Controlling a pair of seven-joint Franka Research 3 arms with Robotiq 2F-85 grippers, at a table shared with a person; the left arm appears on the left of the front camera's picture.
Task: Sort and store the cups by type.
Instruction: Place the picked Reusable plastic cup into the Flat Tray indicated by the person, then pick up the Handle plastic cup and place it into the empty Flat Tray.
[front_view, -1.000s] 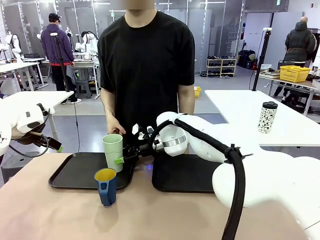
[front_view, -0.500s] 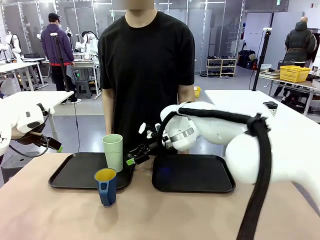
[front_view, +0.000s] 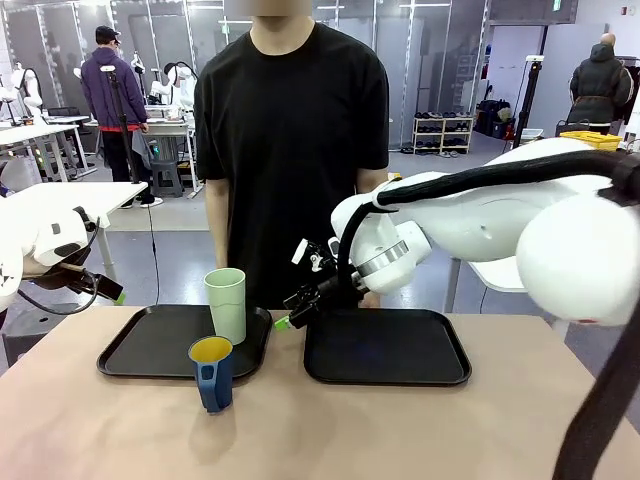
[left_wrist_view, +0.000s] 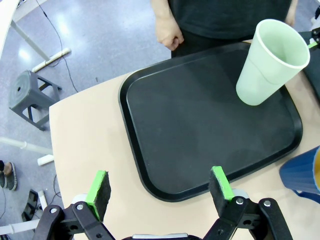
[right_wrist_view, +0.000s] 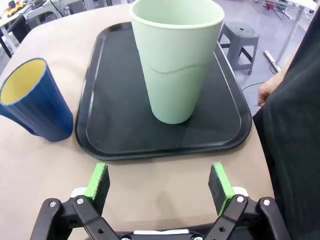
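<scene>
Right arm (front_view: 470, 215) reaches in from three o'clock in the front view, its bulky white elbow high at the edge and the forearm stretched across the middle toward nine o'clock. The wrist (front_view: 385, 262) tips downward, and the right gripper (front_view: 287, 316) points low, toward eight o'clock. On its own camera the green-padded fingers (right_wrist_view: 98, 181) stand wide apart with nothing between them. Over at nine o'clock the left arm (front_view: 45, 240) sits tucked at the frame's edge, wrist angled down toward four o'clock. The left gripper (left_wrist_view: 160, 186) looks down from above, its pads (left_wrist_view: 100, 187) spread at seven and five o'clock, jaws wide and empty.
</scene>
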